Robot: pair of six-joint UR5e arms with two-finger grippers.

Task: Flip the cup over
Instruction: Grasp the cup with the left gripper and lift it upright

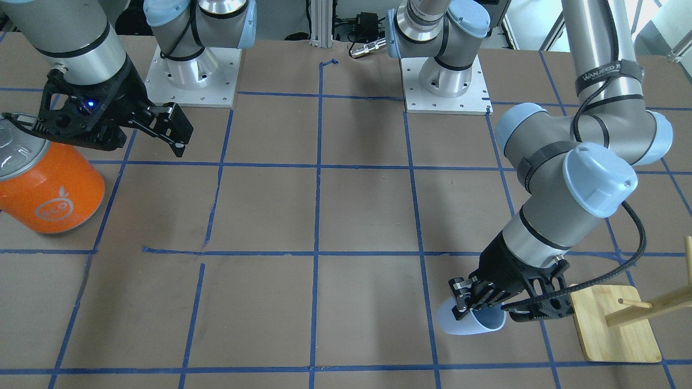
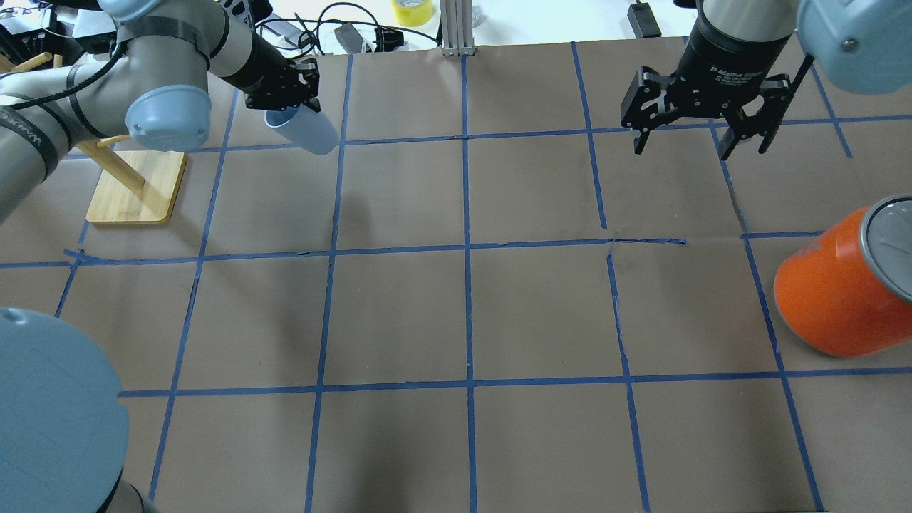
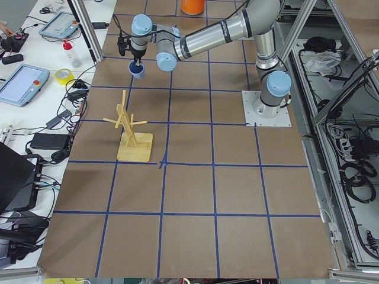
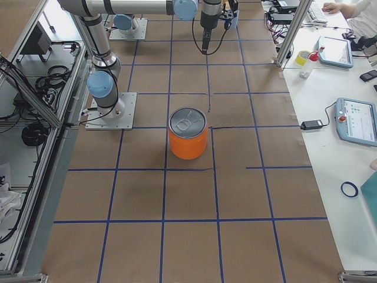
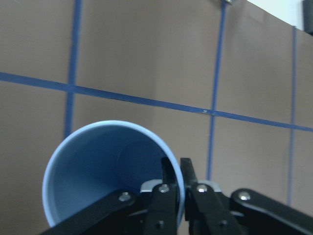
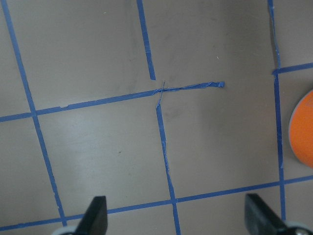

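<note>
The cup (image 2: 306, 130) is a small pale blue tumbler, tilted partly to one side at the far left of the table. My left gripper (image 2: 285, 100) is shut on its rim, one finger inside and one outside, as the left wrist view shows on the cup (image 5: 98, 171). The front view shows the cup (image 1: 476, 325) well above the table beside the wooden stand, under the left gripper (image 1: 469, 305). It does not touch the table. My right gripper (image 2: 702, 146) is open and empty, hanging above the table at the far right; its fingertips (image 6: 96, 215) stand wide apart.
A big orange can (image 2: 833, 296) with a silver lid stands at the right edge, close to the right gripper (image 1: 97, 132). A wooden peg stand (image 2: 135, 187) sits just left of the cup. Blue tape lines grid the brown table (image 2: 463, 313).
</note>
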